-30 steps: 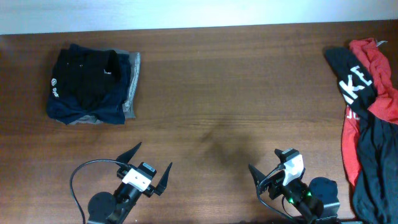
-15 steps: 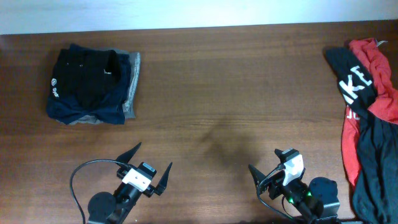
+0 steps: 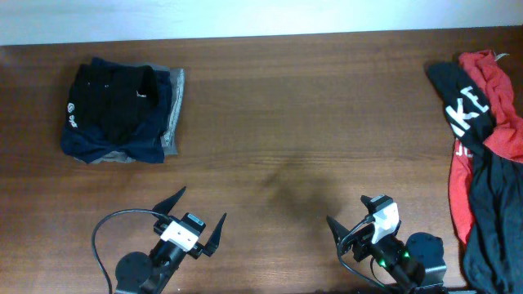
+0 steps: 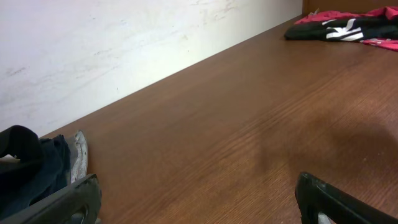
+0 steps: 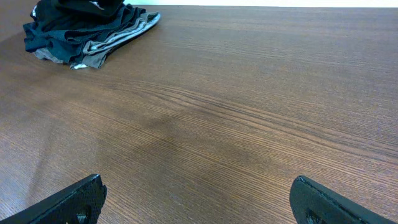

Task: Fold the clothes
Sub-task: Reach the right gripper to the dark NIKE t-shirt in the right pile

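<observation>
Nearest the base, the left gripper (image 3: 203,204) and the right gripper (image 3: 352,213) hover low over the brown wooden table (image 3: 310,122). Each has its two dark fingers spread as wide as they go, with nothing between them. Both wrist views show only bare wood between the finger pads.

Farther out on the left lies a squared stack of folded black, navy and grey garments (image 3: 122,114), which looks finished. Well apart from it, at the right edge of the table, sits a loose heap of unfolded clothes (image 3: 489,175). A black garment with big white block letters (image 3: 464,108) is draped over the heap's near-centre side. A crumpled red garment (image 3: 490,72) lies beside and partly under it, and more black cloth trails toward the base.

The fabric looks light, limp and likely to sag, so it should drag and bunch rather than slide flat. The lettered black piece seems the one to take first, pinched at a free outer edge or corner. The grip should be shallow enough to catch one layer only, since the red cloth beneath may come along.
</observation>
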